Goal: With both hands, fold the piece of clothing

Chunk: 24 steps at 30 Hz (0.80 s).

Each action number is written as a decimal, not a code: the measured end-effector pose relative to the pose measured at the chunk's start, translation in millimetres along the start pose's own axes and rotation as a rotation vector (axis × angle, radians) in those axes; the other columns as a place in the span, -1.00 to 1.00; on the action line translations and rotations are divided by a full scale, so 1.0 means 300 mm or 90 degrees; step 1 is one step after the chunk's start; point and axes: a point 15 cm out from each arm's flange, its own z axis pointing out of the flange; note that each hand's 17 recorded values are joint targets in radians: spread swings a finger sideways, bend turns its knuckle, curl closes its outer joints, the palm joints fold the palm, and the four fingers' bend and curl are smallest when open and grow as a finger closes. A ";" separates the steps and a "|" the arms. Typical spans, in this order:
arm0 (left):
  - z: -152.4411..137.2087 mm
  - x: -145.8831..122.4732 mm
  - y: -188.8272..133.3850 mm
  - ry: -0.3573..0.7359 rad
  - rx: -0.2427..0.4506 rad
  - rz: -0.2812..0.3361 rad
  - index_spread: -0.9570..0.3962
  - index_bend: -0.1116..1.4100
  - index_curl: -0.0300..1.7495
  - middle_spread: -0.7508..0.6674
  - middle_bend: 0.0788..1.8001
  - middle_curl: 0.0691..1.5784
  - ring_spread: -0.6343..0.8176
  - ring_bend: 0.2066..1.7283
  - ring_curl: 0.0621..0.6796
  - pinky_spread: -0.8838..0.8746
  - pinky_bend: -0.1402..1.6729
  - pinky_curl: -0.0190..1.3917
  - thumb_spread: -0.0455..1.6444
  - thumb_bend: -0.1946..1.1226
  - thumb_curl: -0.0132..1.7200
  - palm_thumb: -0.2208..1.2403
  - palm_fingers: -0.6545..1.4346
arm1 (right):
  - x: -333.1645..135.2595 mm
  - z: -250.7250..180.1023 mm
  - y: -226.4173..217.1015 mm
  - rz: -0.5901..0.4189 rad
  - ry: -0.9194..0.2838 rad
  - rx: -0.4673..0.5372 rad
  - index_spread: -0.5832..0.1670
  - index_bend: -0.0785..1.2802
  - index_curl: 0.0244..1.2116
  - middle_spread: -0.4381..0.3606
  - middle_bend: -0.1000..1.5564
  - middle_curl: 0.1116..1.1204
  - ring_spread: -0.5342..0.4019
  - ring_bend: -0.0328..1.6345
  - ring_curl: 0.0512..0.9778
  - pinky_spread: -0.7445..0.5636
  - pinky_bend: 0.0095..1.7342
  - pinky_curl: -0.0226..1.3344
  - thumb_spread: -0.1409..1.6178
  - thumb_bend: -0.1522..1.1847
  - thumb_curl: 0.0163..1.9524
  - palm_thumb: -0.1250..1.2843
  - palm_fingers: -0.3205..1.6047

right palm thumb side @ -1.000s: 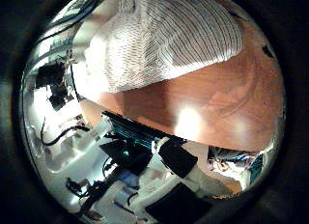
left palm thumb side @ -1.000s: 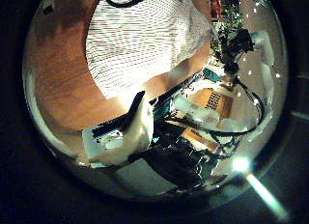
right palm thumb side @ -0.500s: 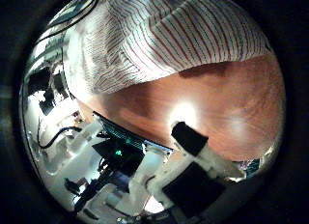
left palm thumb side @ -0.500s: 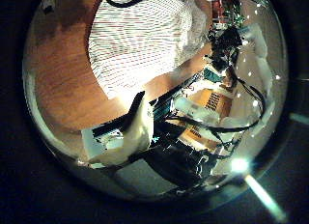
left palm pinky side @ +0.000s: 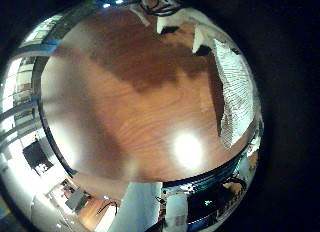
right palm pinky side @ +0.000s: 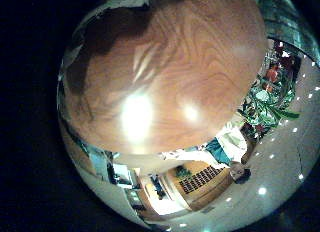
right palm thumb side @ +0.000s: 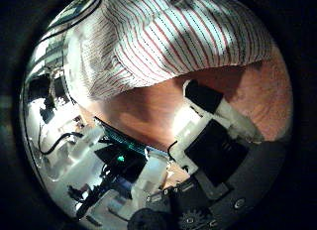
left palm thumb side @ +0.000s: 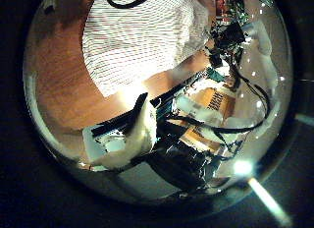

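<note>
Looking out from the left palm, the striped garment (left palm thumb side: 142, 36) lay flat on the wooden table (left palm pinky side: 130, 102), below the left hand (left palm thumb side: 128, 135), fingers relaxed. Right hand (right palm thumb side: 213, 126), fingers loosely extended, hovered beside the cloth's edge, holding nothing.

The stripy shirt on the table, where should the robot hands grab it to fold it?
Probably by its edge. The striped shirt lies flat on the wooden table, so there is nothing to wrap fingers around in its middle. Coming down from above where the hem meets bare wood, each hand could pinch that rim. The right hand hangs close to it.
</note>
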 end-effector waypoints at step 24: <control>0.046 0.035 0.033 -0.003 -0.045 0.020 0.25 -0.57 -0.46 0.19 -0.89 -0.67 0.18 -0.50 -0.50 0.36 -0.56 -0.50 0.55 -0.73 -0.65 -0.36 -0.11 | 0.148 -0.185 -0.045 0.047 0.064 0.151 -0.38 0.64 0.40 -0.40 0.59 0.43 -0.37 0.69 0.27 -0.22 0.54 0.05 0.44 -0.76 -0.43 0.64 0.47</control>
